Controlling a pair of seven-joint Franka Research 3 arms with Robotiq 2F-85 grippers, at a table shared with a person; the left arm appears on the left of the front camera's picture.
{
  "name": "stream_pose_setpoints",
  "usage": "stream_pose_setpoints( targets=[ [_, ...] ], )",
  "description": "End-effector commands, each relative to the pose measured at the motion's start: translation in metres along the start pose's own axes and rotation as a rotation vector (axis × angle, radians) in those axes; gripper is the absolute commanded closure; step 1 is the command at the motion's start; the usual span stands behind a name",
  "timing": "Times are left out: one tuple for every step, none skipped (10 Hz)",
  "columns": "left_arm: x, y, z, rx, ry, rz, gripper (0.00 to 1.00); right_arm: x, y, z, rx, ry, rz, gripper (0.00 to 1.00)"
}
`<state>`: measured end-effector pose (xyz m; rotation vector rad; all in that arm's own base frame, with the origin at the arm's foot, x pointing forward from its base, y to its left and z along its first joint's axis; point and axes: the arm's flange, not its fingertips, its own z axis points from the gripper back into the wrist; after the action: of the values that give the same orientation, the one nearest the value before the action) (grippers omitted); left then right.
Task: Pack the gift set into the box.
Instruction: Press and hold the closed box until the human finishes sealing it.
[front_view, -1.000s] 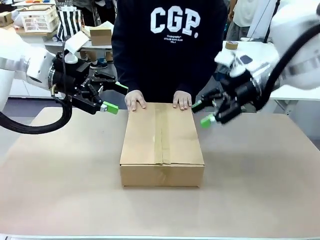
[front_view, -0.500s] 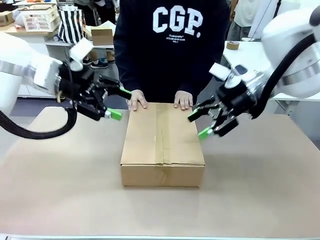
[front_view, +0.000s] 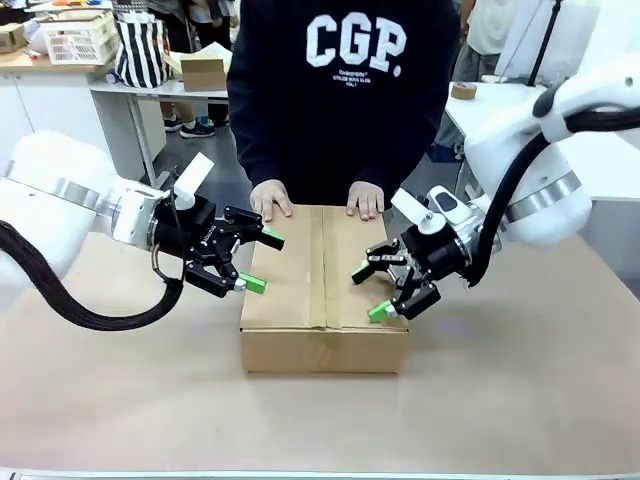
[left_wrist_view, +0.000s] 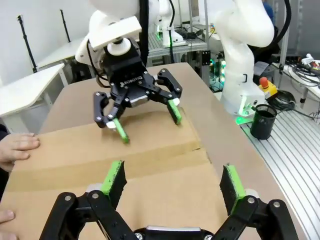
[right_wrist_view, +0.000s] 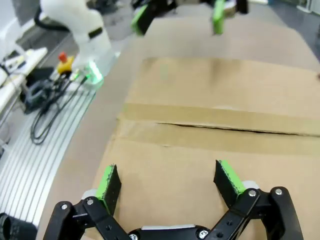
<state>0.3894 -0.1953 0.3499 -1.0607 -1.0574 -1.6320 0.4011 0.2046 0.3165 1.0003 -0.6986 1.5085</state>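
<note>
large brown corrugated cardboard box (front_view: 324, 285): flaps closed, tabletop centre | left pincer (front_view: 262, 261): spread, box's 9 o'clock | right pincer (front_view: 368, 291): spread, 3 o'clock | person's hands (front_view: 270, 199): 12 o'clock edge

Plain brown corrugated box (front_view: 323, 288) with a paler tan strip of tape along the top seam, on a tan-beige tabletop (front_view: 520, 390). Black left gripper (front_view: 258, 260) and black right gripper (front_view: 369, 292), both tipped with bright green pads, on glossy white arms with silver bands. Behind, a dark navy sweatshirt (front_view: 340, 90) with white block lettering, a black-and-white striped bag (front_view: 140, 48), and a white slatted basket (front_view: 78, 38).
</note>
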Motion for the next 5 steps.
stream_pose_setpoints(
  targets=[
    [-0.011,0.005,-0.013,0.038,0.019,-0.040,0.00,-0.004,-0.006,0.014,-0.140,-0.065,0.015,0.00],
    [-0.022,0.007,-0.016,0.044,0.018,-0.023,0.00,-0.005,-0.006,0.024,-0.197,-0.059,0.007,0.00],
    [-0.030,0.010,-0.018,0.052,-0.007,0.002,0.00,-0.004,-0.005,0.027,-0.220,-0.047,0.011,0.00],
    [-0.038,0.013,-0.019,0.091,0.008,0.003,0.00,-0.005,-0.006,0.027,-0.240,-0.020,0.009,0.00],
    [-0.046,0.016,-0.021,0.141,0.050,-0.017,0.00,-0.004,-0.006,0.027,-0.284,0.006,0.013,0.00]
  ],
)
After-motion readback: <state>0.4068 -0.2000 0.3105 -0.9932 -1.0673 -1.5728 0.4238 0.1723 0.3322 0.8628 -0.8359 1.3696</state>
